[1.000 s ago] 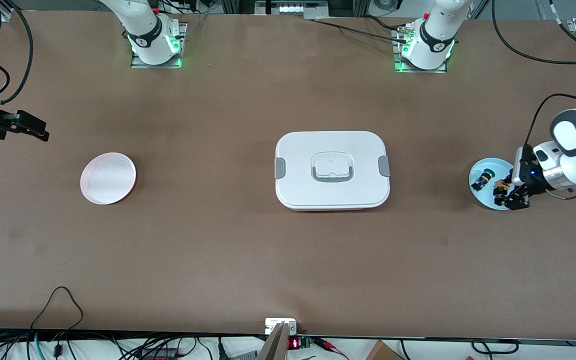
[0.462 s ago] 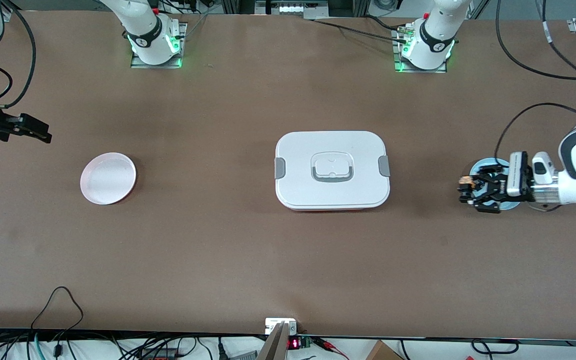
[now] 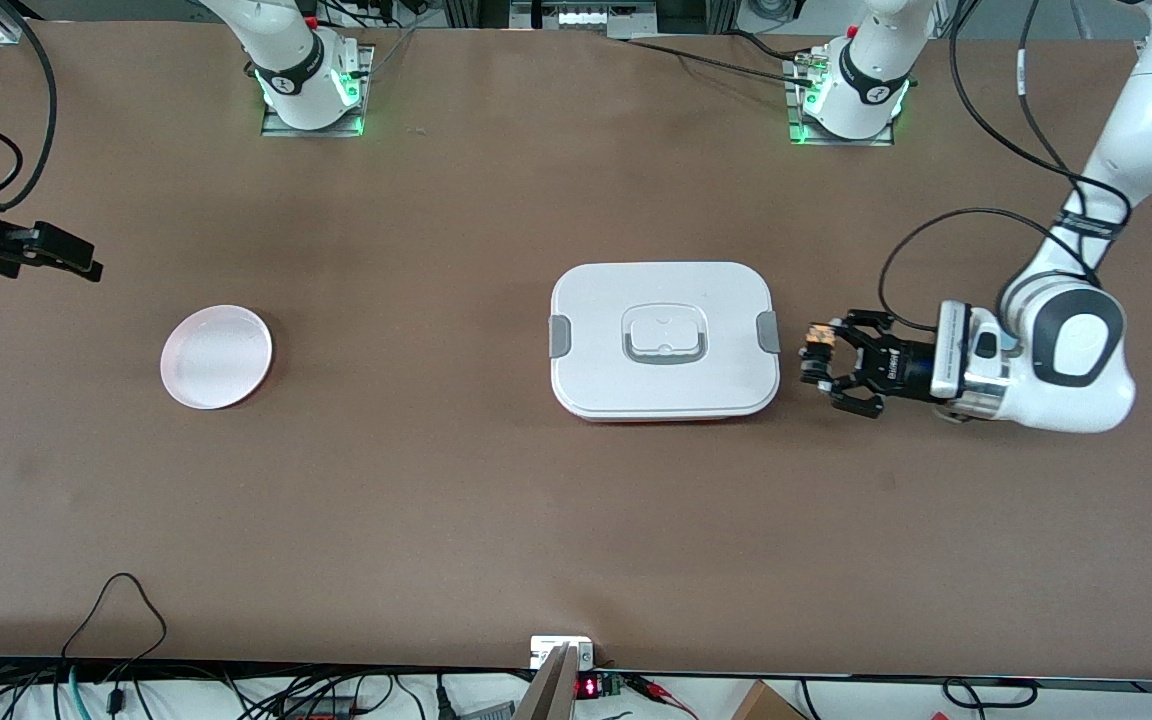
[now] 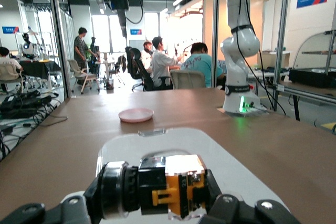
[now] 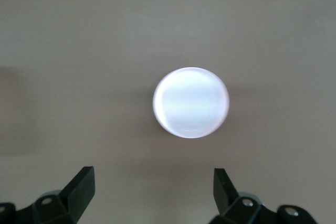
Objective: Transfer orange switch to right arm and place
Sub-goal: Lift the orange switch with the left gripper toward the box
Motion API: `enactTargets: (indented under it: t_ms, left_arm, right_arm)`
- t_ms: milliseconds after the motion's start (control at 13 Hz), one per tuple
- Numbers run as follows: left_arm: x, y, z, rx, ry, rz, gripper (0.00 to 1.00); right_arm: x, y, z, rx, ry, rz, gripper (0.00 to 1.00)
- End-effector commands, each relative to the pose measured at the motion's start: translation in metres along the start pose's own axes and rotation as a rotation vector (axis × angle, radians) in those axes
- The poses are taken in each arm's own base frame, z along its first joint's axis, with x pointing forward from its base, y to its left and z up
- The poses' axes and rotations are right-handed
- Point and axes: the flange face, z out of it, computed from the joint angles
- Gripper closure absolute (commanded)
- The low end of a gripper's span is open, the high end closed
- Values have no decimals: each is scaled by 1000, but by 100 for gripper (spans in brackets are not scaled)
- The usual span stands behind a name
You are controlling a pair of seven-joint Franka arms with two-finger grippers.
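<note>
Carried from the round blue dish, orange switch [image 3: 818,335] — blocky, glossy — sits clamped in left gripper [image 3: 822,365] beside smooth white box [image 3: 664,340] at frame centre; right gripper [image 5: 152,192] spread, waiting over the pink plate [image 5: 191,102]

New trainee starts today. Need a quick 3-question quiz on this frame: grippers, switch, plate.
1. True or false: the left gripper is shut on the orange switch.
2. Multiple choice: the held switch is up in the air beside which end of the white lidded box? A) the end toward the left arm; B) the end toward the right arm; C) directly above the lid handle.
3. Fill in: in the right wrist view, the open right gripper looks down on the ____ plate.

Key
1. True; the left wrist view shows the switch clamped between the fingers.
2. A.
3. Pink, as the front view shows.
</note>
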Motion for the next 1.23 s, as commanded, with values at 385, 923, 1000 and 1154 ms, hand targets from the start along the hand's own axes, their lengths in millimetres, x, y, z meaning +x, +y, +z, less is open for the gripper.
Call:
enactTargets:
  t_ms: [385,923,1000,1154]
  left_arm:
    - [158,-51,151,97,256,-224,100]
    - [241,-48,244,254,123,-342,100]
    - [243,-45,264,260,107,-340,100]
    - [250,-38,290,255,90,-322,100]
  right_arm:
    - [-7,-54,-9,462,-49,-14,0]
    - [-2,-106,-6,924,-126,-73,0]
    - [1,-125,-3,1006,-151,-70,0]
    - [6,-148,9,1120,-195,-57,0]
